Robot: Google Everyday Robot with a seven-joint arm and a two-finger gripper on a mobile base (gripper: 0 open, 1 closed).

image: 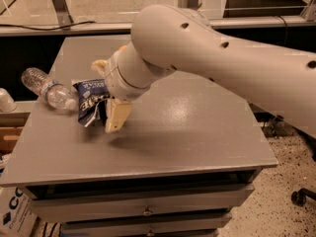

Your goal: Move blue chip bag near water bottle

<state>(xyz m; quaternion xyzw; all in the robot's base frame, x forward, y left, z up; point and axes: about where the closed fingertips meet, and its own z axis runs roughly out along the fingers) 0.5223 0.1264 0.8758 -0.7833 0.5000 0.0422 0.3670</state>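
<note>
The blue chip bag [90, 100] lies crumpled on the grey table [197, 132], left of centre. Its left edge is right beside the cap end of the water bottle [48, 90], which lies on its side at the table's left edge. My gripper [108, 92] is at the bag's right side, just over the table. Its cream fingers [117, 118] stand apart, one above the bag and one below it, so it is open. The wrist hides the right part of the bag.
My large white arm [222, 58] reaches in from the right across the table's back half. Drawers [148, 209] sit under the tabletop. A cardboard box [15, 216] stands on the floor at lower left. A dark counter runs behind the table.
</note>
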